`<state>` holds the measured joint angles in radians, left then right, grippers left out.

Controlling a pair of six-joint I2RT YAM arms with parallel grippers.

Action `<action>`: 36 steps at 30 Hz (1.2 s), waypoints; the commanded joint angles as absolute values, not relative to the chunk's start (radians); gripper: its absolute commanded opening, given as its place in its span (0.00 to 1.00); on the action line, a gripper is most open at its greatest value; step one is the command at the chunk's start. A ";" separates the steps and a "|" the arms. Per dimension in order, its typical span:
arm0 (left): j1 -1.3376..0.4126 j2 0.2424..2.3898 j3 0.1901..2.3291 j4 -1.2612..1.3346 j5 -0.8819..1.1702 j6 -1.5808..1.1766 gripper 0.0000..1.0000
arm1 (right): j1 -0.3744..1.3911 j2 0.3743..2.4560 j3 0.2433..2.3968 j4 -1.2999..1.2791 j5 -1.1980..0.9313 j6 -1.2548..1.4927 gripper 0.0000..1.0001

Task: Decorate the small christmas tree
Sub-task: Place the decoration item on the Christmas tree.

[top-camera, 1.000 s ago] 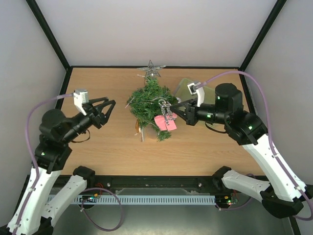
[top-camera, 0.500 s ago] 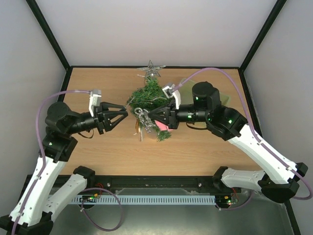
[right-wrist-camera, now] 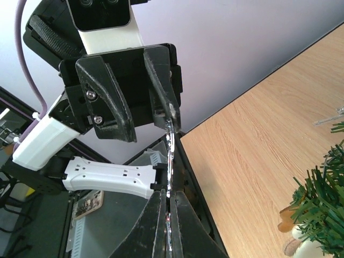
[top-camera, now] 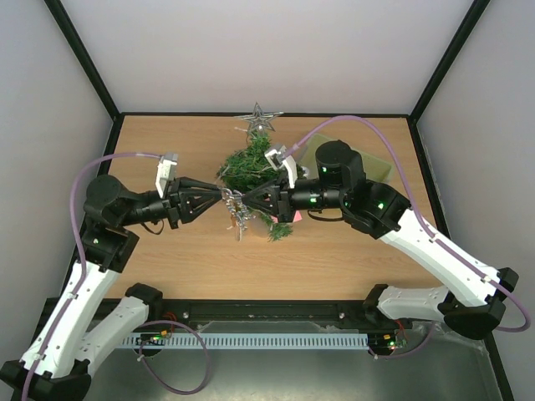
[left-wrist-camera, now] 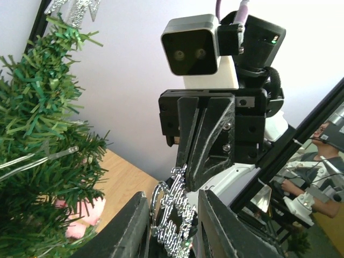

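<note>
So our right gripper (right-wrist-camera: 168,199) is clamped tight on a glittery silver ornament (left-wrist-camera: 169,220), which hangs out past its fingertips, edge-on in the right wrist view. Our left gripper (left-wrist-camera: 174,196) comes at it nose to nose from the other side, its fingers only a narrow gap apart with the ornament sitting between them. We honestly can't tell if the pads are actually pressing on it or just flanking it. From the top camera the two grippers meet tip to tip over the middle of the table (top-camera: 351,242), with the ornament dangling just below where they meet. The small christmas tree (top-camera: 255,167) is right behind that spot, a bit toward the far side of the table. Its lower branches are just beside the right gripper's fingers, and a silver star (top-camera: 260,119) sits on its tip. A bit of something pink (top-camera: 288,215) peeks out low on the tree under the right arm. There's also a pale green thing (top-camera: 380,167) on the table past the right arm, mostly hidden, so we can't say much about it.
</note>
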<state>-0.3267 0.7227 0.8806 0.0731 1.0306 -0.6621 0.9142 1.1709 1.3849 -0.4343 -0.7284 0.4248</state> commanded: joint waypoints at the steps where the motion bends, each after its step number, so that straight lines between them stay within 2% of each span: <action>1: -0.332 0.723 0.867 0.150 1.072 -0.702 0.22 | 0.923 1.170 1.406 -0.372 -0.747 0.441 0.02; 4: -0.333 0.719 0.857 0.162 1.065 -0.699 0.05 | 0.922 1.171 1.400 -0.355 -0.748 0.451 0.02; 8: -0.333 0.711 0.834 0.214 1.047 -0.725 0.02 | 0.922 1.152 1.376 -0.323 -0.727 0.471 0.03; 12: -0.331 0.710 0.803 0.320 1.041 -0.782 0.02 | 0.922 1.079 1.294 -0.213 -0.647 0.535 0.33; 14: -0.327 0.722 0.804 0.335 1.040 -0.790 0.02 | 0.923 1.028 1.211 -0.114 -0.611 0.581 0.41; 16: -0.322 0.733 0.791 0.396 1.044 -0.832 0.02 | 0.922 0.993 1.157 -0.054 -0.598 0.620 0.41; 25: -0.313 0.771 0.747 0.643 1.061 -1.039 0.02 | 0.922 0.988 1.120 -0.048 -0.601 0.661 0.31; 30: -0.312 0.766 0.748 0.641 1.056 -1.054 0.02 | 0.923 1.001 1.116 -0.077 -0.605 0.639 0.32; 36: -0.312 0.761 0.750 0.632 1.043 -1.056 0.02 | 0.922 1.012 1.109 -0.075 -0.659 0.638 0.26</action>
<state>-0.3191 0.7719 0.7509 0.5896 1.0447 -1.0409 0.9169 1.0107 1.1202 -0.1001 -0.6220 0.6445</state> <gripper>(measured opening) 0.027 0.285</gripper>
